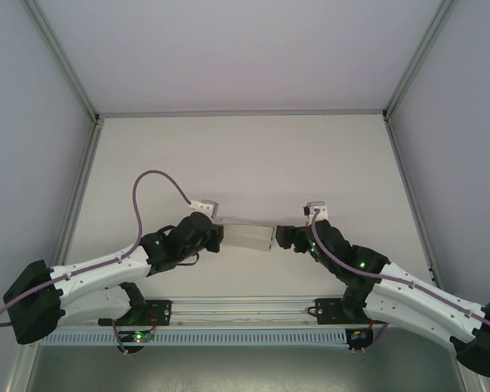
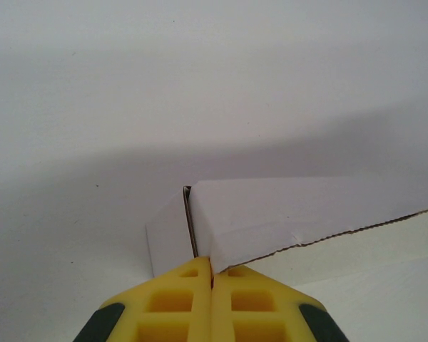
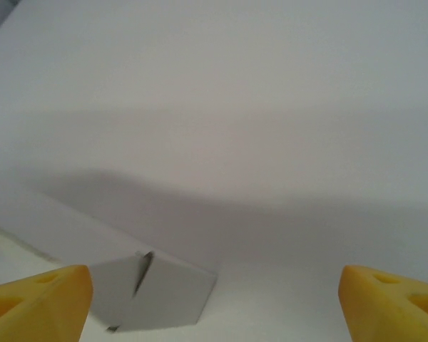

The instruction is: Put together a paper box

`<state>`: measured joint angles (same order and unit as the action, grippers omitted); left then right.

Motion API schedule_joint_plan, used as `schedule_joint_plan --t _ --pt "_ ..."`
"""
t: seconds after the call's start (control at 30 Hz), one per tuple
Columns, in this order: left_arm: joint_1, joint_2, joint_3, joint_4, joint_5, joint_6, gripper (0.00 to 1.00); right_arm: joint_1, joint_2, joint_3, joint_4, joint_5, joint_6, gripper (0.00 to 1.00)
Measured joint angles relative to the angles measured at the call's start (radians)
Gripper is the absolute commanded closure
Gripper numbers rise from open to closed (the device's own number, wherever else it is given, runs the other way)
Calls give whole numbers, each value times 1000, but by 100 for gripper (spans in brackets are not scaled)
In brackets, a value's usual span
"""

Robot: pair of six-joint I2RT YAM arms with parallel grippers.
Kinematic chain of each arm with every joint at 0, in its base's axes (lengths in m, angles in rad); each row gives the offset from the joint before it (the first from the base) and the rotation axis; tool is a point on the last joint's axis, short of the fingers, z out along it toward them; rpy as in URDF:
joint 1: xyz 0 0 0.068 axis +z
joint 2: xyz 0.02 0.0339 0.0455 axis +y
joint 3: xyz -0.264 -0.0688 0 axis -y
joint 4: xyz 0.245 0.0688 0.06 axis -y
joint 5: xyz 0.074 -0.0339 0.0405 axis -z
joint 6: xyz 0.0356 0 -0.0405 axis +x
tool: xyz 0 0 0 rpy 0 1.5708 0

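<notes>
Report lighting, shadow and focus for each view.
Top external: even, soft light, no glare, the paper box pale against the table. Left wrist: box edges sharp, a broad soft shadow behind it. Right wrist: soft overall, paper box blurred, a dim shadow band crossing the table.

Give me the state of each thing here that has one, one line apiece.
paper box: folded into a low box, end seam gaping, held at its left end.
left gripper: shut, pinching the box's paperboard edge.
right gripper: open, fingers wide apart, gripping nothing.
</notes>
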<state>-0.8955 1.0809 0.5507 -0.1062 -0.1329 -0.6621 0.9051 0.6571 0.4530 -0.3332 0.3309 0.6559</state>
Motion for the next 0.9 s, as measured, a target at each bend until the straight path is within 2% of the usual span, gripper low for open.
schedule_joint_plan --t 0.33,0.53,0.9 --pt "0 1 6 -11 1 0 100 -7 55 0 -96 15 -1 17" --pt "0 2 6 -10 1 0 100 -7 142 -5 -21 -61 -29 17" --pt "0 11 12 -15 -9 0 100 -21 220 -5 84 -100 -61 22"
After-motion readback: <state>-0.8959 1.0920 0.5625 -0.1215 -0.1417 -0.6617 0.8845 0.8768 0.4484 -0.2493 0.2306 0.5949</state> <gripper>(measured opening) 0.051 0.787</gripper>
